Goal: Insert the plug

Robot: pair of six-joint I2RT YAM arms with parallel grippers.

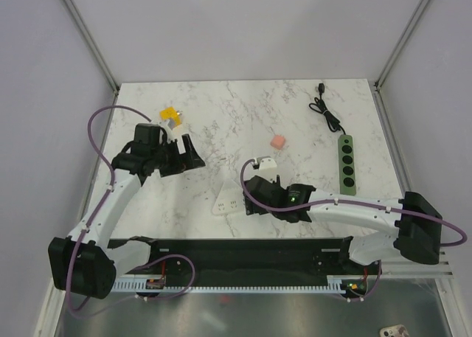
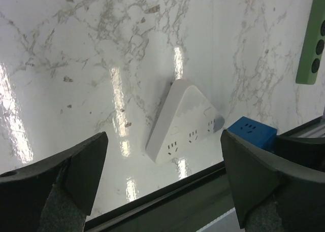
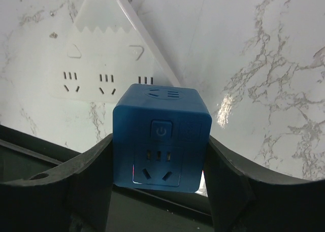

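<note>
Inside right gripper [image 3: 158, 153] — blue cube [image 3: 161, 133], apparently clamped.

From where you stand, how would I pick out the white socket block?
Start at the marble table, near the middle of its front edge. The white socket block lies flat there, beside the blue cube. It alone is triangular; the green power strip is long and narrow.

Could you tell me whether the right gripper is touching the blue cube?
Touching. Right wrist view: both right gripper fingers press the sides of the blue cube.
</note>
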